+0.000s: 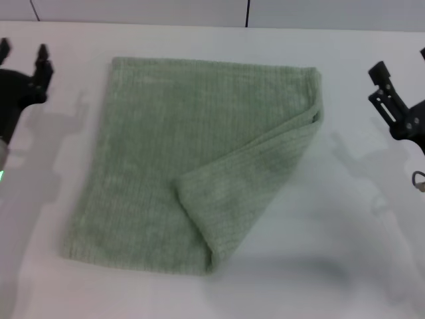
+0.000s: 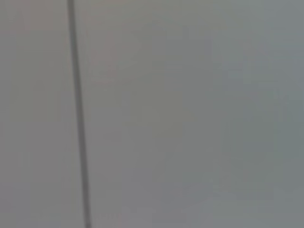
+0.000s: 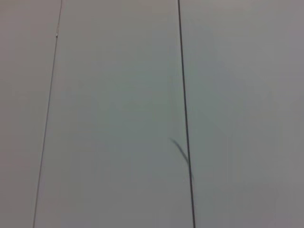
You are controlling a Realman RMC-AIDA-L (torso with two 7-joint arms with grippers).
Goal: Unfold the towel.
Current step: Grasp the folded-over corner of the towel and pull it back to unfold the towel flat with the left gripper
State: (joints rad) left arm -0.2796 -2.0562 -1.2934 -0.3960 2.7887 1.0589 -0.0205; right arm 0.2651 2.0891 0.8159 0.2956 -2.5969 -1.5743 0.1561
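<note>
The pale sage-green towel [image 1: 159,159] lies flat on the white table [image 1: 345,219] in the head view. Its near right corner is folded over diagonally, so a triangular flap [image 1: 249,193] lies on top, running from the far right edge to the near edge. My left gripper [image 1: 23,52] hovers at the far left, open and empty, apart from the towel's left edge. My right gripper [image 1: 400,63] hovers at the far right, open and empty, apart from the towel's right edge. Neither wrist view shows the towel or any fingers.
Bare white table surrounds the towel on all sides. A pale wall with dark seams [image 1: 247,13] runs along the back. The left wrist view shows a blank grey surface with one dark seam [image 2: 78,114]; the right wrist view shows pale panels with seams [image 3: 184,95].
</note>
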